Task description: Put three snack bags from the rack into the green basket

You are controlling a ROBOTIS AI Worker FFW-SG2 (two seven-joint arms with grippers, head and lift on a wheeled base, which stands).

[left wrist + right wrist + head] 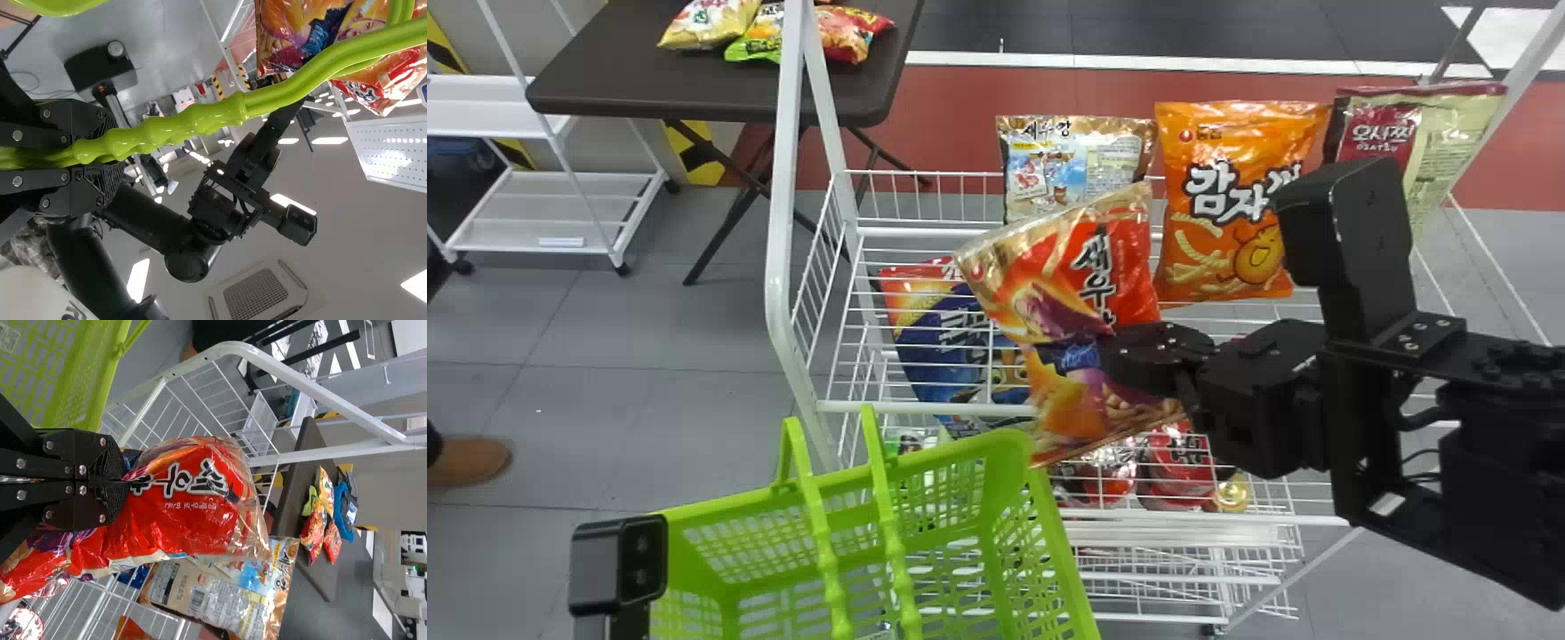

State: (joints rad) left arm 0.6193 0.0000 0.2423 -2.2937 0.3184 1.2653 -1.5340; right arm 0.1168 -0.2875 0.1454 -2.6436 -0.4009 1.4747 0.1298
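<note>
Basically, white rack (784,196) spans centre-right; green basket (1009,447) sits bottom, left of centre. Right arm (1494,453), nearer the bag, points leftward from right edge. Red snack bag (1080,276), mid-frame, left of right claw (1113,351), long axis near top-to-bottom, tilted; claw pinches its side. Carry likely lower left. Left claw (110,158) grips basket handle (200,125).

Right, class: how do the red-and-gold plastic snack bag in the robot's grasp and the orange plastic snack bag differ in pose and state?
The red-and-gold snack bag is gripped by the fingers of the right gripper; the orange snack bag is ungripped.
The red-and-gold one tilts clearly, while the orange one stands nearly upright in the white wire rack.
Both are shiny, with bold lettering.
</note>
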